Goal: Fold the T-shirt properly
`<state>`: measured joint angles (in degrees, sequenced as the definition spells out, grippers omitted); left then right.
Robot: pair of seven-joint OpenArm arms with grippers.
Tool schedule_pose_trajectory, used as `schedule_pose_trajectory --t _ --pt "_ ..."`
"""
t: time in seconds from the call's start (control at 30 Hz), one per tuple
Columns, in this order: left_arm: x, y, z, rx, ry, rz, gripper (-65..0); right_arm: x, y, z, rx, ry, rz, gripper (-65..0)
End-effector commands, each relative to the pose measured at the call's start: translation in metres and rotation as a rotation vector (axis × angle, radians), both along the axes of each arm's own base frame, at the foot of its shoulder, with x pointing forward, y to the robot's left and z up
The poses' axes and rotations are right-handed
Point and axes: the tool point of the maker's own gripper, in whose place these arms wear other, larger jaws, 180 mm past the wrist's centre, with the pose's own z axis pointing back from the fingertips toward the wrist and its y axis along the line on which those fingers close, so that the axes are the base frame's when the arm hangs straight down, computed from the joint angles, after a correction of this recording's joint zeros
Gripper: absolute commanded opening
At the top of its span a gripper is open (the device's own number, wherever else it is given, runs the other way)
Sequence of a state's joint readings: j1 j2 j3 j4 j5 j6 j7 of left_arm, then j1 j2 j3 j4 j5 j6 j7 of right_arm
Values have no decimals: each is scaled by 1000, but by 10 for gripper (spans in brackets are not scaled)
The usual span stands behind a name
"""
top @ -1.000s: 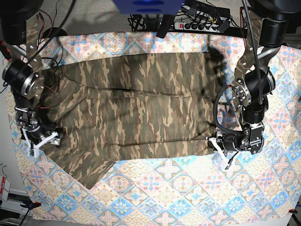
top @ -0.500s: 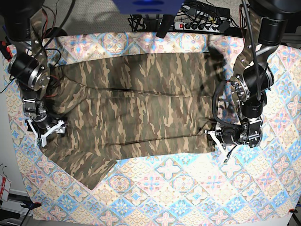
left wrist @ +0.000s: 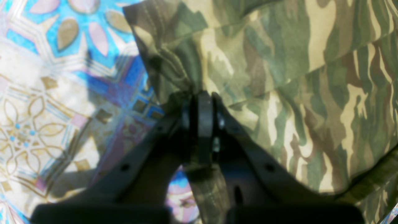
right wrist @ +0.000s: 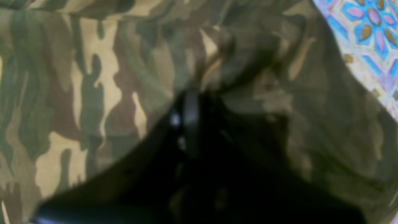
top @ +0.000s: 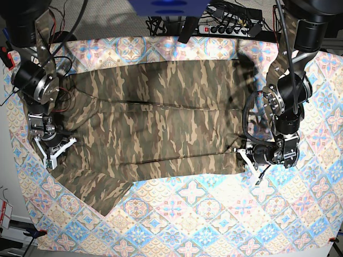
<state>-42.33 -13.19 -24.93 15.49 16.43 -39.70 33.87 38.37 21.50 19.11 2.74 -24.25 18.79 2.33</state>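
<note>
The camouflage T-shirt lies spread flat across the tile-patterned cloth, with one sleeve pointing toward the near left. My right gripper is at the shirt's left edge. In the right wrist view the right gripper has its jaws together and the T-shirt is bunched between them. My left gripper is at the shirt's lower right corner. The left wrist view shows the left gripper shut on a pinch of the T-shirt, with a strip of fabric trailing under the fingers.
The blue, pink and cream cloth covers the whole table under the shirt. A power strip with cables lies by the near left corner. The cloth's left border is close to my right arm.
My right gripper went from wide open to shut on the shirt's left edge, after shifting slightly away from the near edge. The left gripper kept its grip and barely moved.
</note>
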Motion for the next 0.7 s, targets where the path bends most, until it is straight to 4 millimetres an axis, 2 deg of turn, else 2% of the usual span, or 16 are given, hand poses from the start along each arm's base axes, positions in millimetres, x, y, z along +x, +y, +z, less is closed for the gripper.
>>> schedule_pose_trajectory --t 0.0,0.1,0.23,0.3,0.33,0.4,0.53,0.6,0.67 --pt "20 6 20 0 -58 11 -627 12 -11 14 -24 -7 -5 -644" --pt "20 5 20 -1 -56 9 -627 15 -17 20 -46 -17 -5 -640" --pt "19 5 19 0 -55 8 -627 36 -36 51 -98 -108 -28 -630" --pt "19 5 19 0 -55 8 -627 29 -47 50 -98 -90 -70 -591" --pt "19 5 19 0 -55 8 -627 28 -54 53 -98 -82 -92 -558" --pt "19 5 19 0 -55 8 -627 24 -81 68 -125 -74 -145 -471" --pt "20 5 19 0 -56 8 -627 25 -110 93 -162 -128 -197 -289" --pt "20 5 19 0 -56 8 -627 20 -117 92 -163 -121 -208 -199" --pt "20 5 20 0 -58 8 -627 12 -115 81 -148 -93 -210 -143"
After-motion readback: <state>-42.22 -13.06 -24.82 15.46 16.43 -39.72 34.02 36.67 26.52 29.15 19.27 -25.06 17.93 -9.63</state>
